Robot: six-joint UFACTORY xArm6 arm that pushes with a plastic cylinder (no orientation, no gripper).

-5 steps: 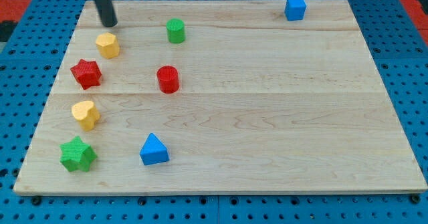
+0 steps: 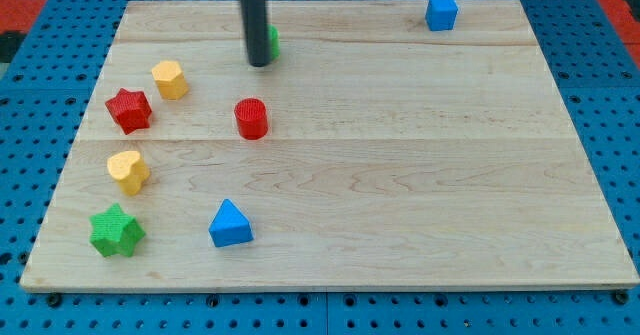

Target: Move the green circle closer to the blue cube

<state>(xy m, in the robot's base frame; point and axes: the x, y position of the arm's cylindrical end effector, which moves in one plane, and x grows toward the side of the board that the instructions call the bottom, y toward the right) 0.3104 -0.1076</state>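
Tip position: my tip (image 2: 259, 63) sat on the bench (image 2: 400, 175) near the view's top, on the left flank of the green circle (image 2: 272, 42), touching or nearly so; I could not tell which.
Why there: I judged the rod stood on the circle's left because the blue cube (image 2: 441, 12) lay well apart toward the view's top right, so a push rightward would close that gap.
Green circle: mostly hidden behind the rod; only a green sliver showed on the rod's right side.
Jaws: this rig had none, only the straight dark rod, so nothing was clamped or held.
Path: the bench between circle and cube looked free of blocks.
Red count: two, a red cylinder (image 2: 251, 118) just below my tip and a red star (image 2: 129, 109) at the view's left.
Yellow count: two, a yellow block (image 2: 171, 79) beside the star and a yellow heart (image 2: 129, 171) lower down.
Green count: two, the circle and a green star (image 2: 117, 231) at bottom left.
Blue count: two, the cube and a blue triangle (image 2: 230, 224) near the bottom.
Total: eight blocks.
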